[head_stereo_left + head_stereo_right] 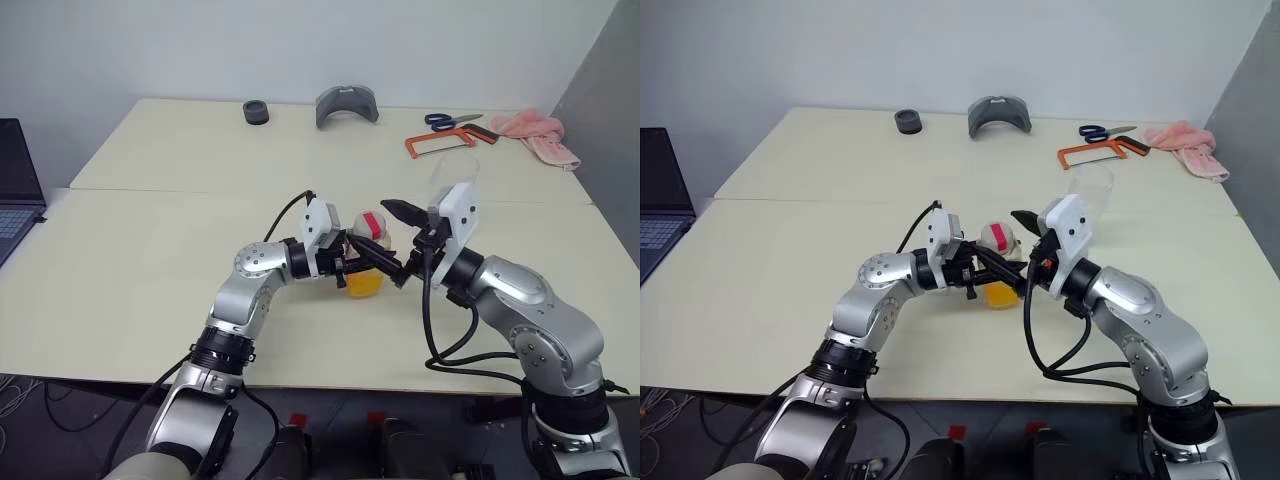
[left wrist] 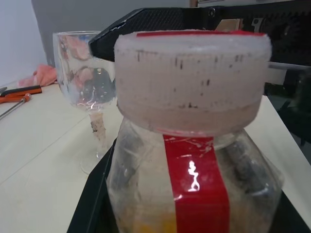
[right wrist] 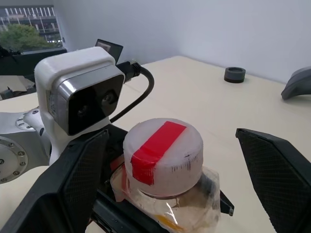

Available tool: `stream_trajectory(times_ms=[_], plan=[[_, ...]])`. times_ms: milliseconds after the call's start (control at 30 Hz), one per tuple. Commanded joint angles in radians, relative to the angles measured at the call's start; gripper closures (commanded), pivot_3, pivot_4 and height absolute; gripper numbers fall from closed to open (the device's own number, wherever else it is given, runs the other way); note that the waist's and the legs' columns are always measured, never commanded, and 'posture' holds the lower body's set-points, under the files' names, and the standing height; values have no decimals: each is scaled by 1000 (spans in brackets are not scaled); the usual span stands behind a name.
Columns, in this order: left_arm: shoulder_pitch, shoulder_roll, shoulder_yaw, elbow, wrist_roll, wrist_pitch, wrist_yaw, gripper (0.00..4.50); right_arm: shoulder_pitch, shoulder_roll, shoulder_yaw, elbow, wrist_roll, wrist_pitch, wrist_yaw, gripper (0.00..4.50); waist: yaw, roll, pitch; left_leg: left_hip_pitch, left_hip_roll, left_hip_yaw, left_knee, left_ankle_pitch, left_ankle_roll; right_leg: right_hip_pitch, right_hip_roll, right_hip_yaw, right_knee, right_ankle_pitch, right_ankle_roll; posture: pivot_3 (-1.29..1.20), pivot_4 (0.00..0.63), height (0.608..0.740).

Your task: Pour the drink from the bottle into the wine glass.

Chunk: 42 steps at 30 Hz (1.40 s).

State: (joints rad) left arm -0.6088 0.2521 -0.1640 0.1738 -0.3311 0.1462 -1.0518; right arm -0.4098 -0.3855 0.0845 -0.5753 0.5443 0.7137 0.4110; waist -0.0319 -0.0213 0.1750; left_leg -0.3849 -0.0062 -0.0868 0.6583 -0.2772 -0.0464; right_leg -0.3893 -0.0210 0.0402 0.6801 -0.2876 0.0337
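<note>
table (image 1: 150,290) | left arm level, gripping bottle (image 1: 367,262) (cap on) | right jaws spread

Bottle (image 2: 194,194): clear glossy plastic, scuffed matt white cap (image 3: 163,153). Wine glass (image 2: 87,73): clear glass, shiny. Tabletop (image 1: 150,250): smooth matt cream. Cloth (image 1: 540,135): pink, soft.

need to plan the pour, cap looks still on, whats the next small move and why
Probably close the right end effector on the white cap and twist it off: its fingers straddle the cap, open, while the left end effector holds the bottle upright.
</note>
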Motion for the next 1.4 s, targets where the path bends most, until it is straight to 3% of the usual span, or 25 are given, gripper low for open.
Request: stream_trajectory(times_ms=[33,167,200,267,333,467,567,700,767,800,967,1100,1300,1400], plan=[[-7,-9,-3,-14,-2,-25,-7,2738,-6,1,4,-15,-13,-27,11,971,0,0,0,0,0,0,0,0,0,0,0,0,0,0,0,0,150,740],[-7,-10,-4,-19,-1,-23,-12,2738,-10,3,4,-2,-14,-54,42,2414,0,0,0,0,0,0,0,0,0,0,0,0,0,0,0,0,150,740],[-6,-10,-4,-23,-2,-20,-14,2738,-12,-1,4,3,-15,-63,56,2564,0,0,0,0,0,0,0,0,0,0,0,0,0,0,0,0,150,740],[-5,-7,-6,-31,-8,-10,-20,2739,-18,-13,4,19,-10,-82,98,2552,0,0,0,0,0,0,0,0,0,0,0,0,0,0,0,0,150,740],[-4,3,-9,-45,-23,17,-39,2739,-51,-67,15,66,-4,-133,233,2552,0,0,0,0,0,0,0,0,0,0,0,0,0,0,0,0,150,740],[-16,46,-30,-48,-18,35,-109,2775,-231,-215,78,277,-11,-243,631,2552,-3,2,4,1,-1,3,1,0,0,0,1,0,0,0,0,0,150,740],[-30,52,-29,-38,-19,38,-125,2777,-321,-250,105,393,-8,-247,773,2552,-2,2,5,1,0,3,1,0,0,0,2,-1,0,0,0,0,150,740],[-38,49,-21,-42,-24,47,-127,2785,-347,-281,105,435,5,-198,852,2553,0,2,5,0,0,3,1,0,0,0,1,-1,0,0,-1,0,150,740],[-36,46,-19,-48,-27,52,-124,2785,-328,-284,82,429,-12,-204,820,2553,1,2,5,-1,1,1,1,0,0,0,-1,-1,0,0,0,0,150,740],[-35,44,-17,-50,-29,55,-122,2785,-314,-287,69,421,-16,-209,807,1827,1,2,5,-1,1,0,1,0,0,0,-2,-1,0,0,0,0,150,740],[-32,28,-8,-47,-34,60,-105,2787,-215,-271,-50,291,25,-159,645,81,3,2,5,-2,1,-2,2,0,0,0,-3,-1,0,0,0,0,150,740],[-55,7,3,-2,-22,36,-81,2787,-30,-162,-182,-11,132,-5,305,0,4,2,5,-7,1,-6,3,0,0,-2,-3,-2,0,0,0,0,150,740],[-92,-14,4,71,-5,-10,-73,2787,84,26,-45,-209,-38,12,-46,0,-1,3,5,-11,0,-7,4,1,-2,-8,-1,-2,2,0,0,0,150,740],[-108,-23,-4,105,2,-35,-85,2787,96,79,8,-204,-115,-10,-129,0,0,3,5,-11,-1,-7,4,1,-2,-8,0,-3,2,0,0,0,150,740]])
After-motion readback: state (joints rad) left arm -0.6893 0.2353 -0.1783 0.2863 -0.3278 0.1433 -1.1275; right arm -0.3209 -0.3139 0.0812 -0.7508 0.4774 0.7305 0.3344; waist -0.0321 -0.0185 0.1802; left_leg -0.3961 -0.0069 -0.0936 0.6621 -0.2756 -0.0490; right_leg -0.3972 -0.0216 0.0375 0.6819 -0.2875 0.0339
